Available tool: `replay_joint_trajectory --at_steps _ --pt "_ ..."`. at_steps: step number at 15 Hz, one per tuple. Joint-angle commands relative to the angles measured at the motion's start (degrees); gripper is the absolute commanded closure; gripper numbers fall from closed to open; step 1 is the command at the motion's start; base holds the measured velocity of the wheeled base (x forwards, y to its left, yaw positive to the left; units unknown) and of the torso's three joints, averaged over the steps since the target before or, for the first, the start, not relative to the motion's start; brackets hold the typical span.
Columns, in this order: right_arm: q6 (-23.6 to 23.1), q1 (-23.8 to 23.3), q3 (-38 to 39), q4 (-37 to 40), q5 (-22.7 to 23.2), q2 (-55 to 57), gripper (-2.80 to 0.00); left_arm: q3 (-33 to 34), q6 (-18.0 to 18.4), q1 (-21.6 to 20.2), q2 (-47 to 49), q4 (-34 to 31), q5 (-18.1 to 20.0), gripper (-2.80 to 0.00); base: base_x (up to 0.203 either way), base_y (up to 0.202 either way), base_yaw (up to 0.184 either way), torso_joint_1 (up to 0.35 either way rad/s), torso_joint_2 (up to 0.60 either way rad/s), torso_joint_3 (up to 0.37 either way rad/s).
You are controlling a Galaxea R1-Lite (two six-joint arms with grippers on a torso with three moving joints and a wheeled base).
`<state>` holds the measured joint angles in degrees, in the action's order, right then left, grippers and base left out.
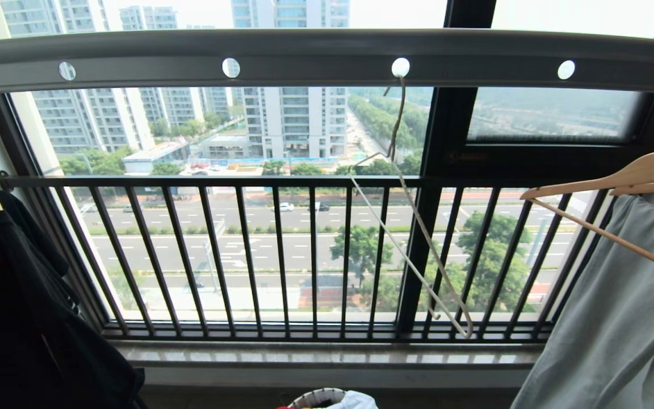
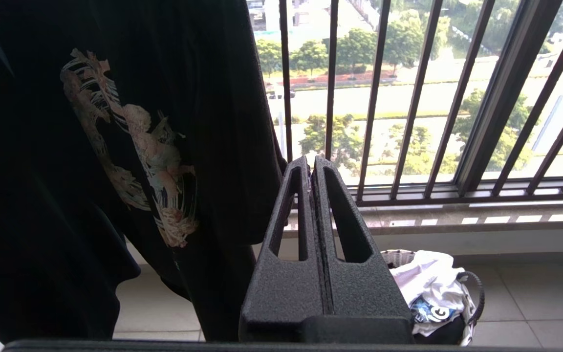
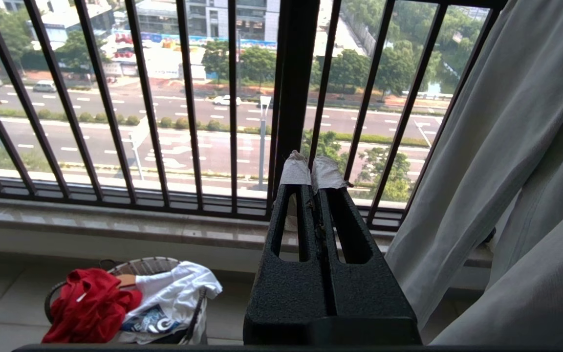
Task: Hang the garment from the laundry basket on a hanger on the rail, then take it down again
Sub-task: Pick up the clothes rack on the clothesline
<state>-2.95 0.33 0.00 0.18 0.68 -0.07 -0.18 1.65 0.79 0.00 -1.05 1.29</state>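
Both your left gripper point(image 2: 311, 164) and right gripper point(image 3: 311, 171) are clenched on nothing, well apart from the garment point(image 3: 91, 305), soft, light red cloth heaped over the rim of the laundry basket point(image 3: 137, 266); pinch a raised fold.

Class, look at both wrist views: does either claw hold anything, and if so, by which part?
Nothing is held. The left claw and right claw are both shut on nothing; the red T-shirt lies in the laundry basket.

place: high-rise home balcony | signs: rail point(image 1: 315, 57), hung clothes, laundry basket point(image 3: 130, 269)
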Motion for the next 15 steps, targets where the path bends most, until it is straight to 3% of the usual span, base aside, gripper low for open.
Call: replay_joint_trajectory --at_steps 1,15 --pt "0.0 0.0 0.0 0.0 0.0 0.1 0.0 0.0 0.0 0.1 0.1 0.0 0.0 0.0 0.0 0.0 0.0 0.0 0.0 0.0" --pt "-0.1 0.0 -1.9 0.4 -0.7 0.0 0.0 0.0 0.0 0.0 0.0 0.0 0.0 0.0 0.0 0.0 0.0 0.0 0.0 0.0"
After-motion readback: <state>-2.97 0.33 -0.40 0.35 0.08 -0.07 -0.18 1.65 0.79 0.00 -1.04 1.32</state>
